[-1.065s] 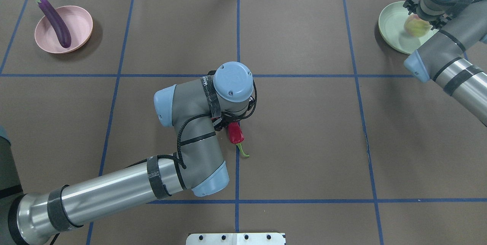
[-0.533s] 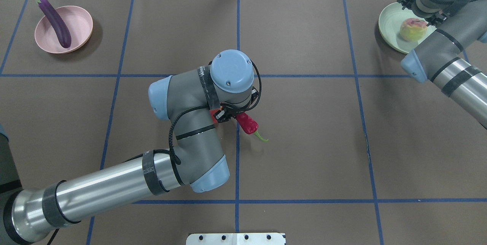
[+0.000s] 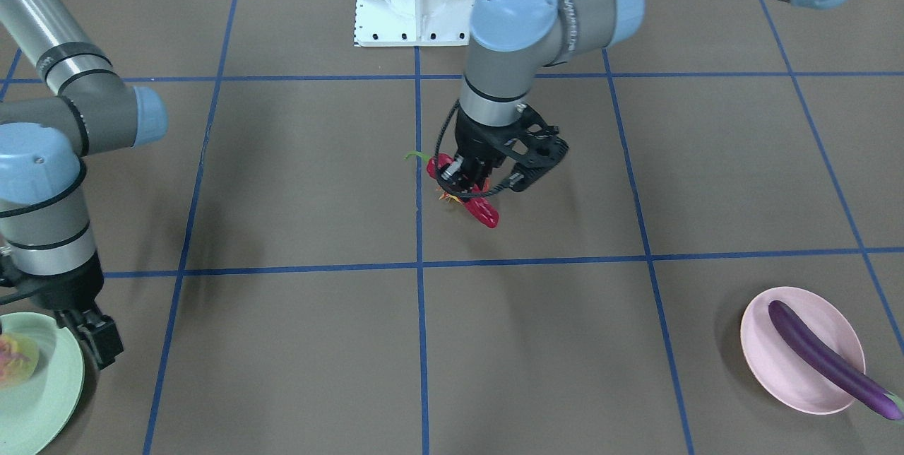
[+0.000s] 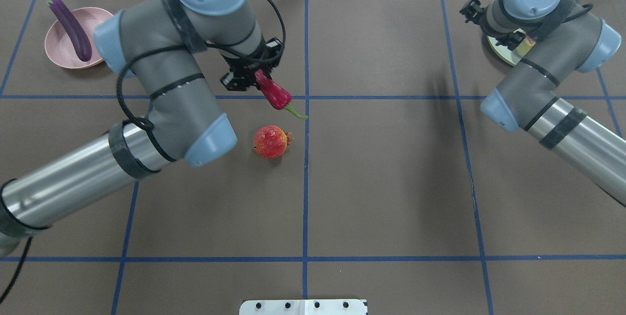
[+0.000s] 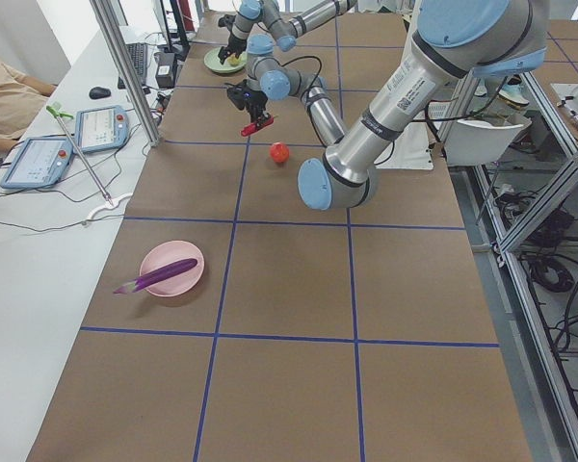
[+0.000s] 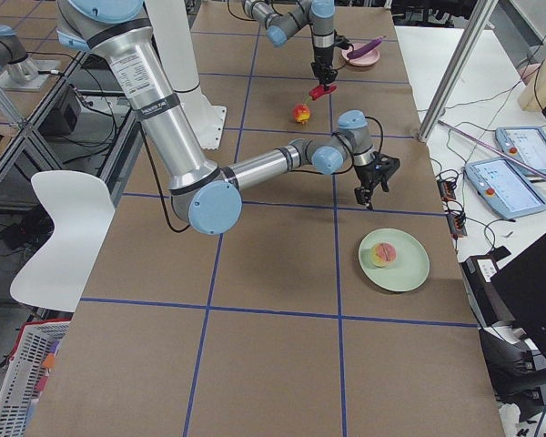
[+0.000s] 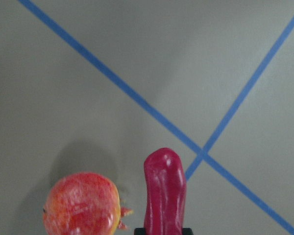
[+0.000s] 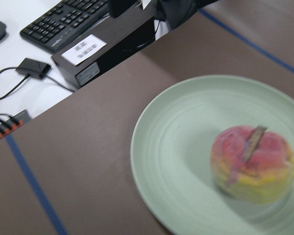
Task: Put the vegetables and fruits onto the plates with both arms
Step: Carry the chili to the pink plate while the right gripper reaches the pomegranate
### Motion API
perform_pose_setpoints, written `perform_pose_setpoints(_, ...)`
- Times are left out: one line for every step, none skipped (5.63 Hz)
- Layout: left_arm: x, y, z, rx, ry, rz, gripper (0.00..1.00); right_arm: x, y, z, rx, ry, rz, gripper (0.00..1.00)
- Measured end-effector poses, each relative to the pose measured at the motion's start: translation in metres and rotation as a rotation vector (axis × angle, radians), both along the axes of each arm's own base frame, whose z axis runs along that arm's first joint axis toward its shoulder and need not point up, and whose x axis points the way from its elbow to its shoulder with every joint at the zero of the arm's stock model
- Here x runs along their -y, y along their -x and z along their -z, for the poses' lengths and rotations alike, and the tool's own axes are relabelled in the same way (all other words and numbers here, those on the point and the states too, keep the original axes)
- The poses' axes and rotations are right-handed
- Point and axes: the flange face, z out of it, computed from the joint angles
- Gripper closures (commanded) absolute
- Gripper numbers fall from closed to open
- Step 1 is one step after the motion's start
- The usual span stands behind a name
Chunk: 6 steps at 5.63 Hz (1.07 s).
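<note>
The left gripper is pinched around the middle of the chili pepper, which hangs off the table just beyond the pomegranate and clear of it, green stem pointing down and outward. The pomegranate is the only piece lying on bare table. From it, the pink plate with the eggplant across it sits well off toward the far left corner, and the green plate holding the peach well off toward the far right. The right gripper hangs near that plate, fingers spread and empty. The hold on the chili looks the weak point: about half its length sticks out on each side of the fingers, so a quick swing toward the pink plate could twist it loose. The eggplant takes up much of that plate (its cap overhangs the rim), so a chili released on top may slide off. If the right arm comes for the pomegranate too soon, the arms could crowd each other, and a nudge would roll it.
</note>
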Motion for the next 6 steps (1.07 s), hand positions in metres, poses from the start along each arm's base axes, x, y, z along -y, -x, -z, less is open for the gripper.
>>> perform_pose_setpoints(0.047,0.056,-0.054,0.063,-0.011,-0.008,1.00,-0.049,0.047,0.054,0.101,0.031,-0.006,0.00)
perform_pose_setpoints(0.096,0.102,-0.116,0.129,0.014,-0.015,1.00,-0.106,0.087,0.112,0.198,0.085,-0.012,0.00)
perform_pose_setpoints(0.145,0.140,-0.192,0.182,0.035,-0.028,1.00,-0.155,0.121,0.166,0.299,0.136,-0.019,0.00)
perform_pose_setpoints(0.178,0.172,-0.263,0.196,0.035,-0.041,1.00,-0.187,0.150,0.209,0.389,0.180,-0.024,0.00)
perform_pose_setpoints(0.193,0.196,-0.315,0.205,0.034,-0.060,1.00,-0.211,0.171,0.240,0.448,0.200,-0.022,0.00)
perform_pose_setpoints(0.198,0.212,-0.342,0.221,0.027,-0.089,0.01,-0.228,0.186,0.257,0.470,0.196,-0.013,0.00)
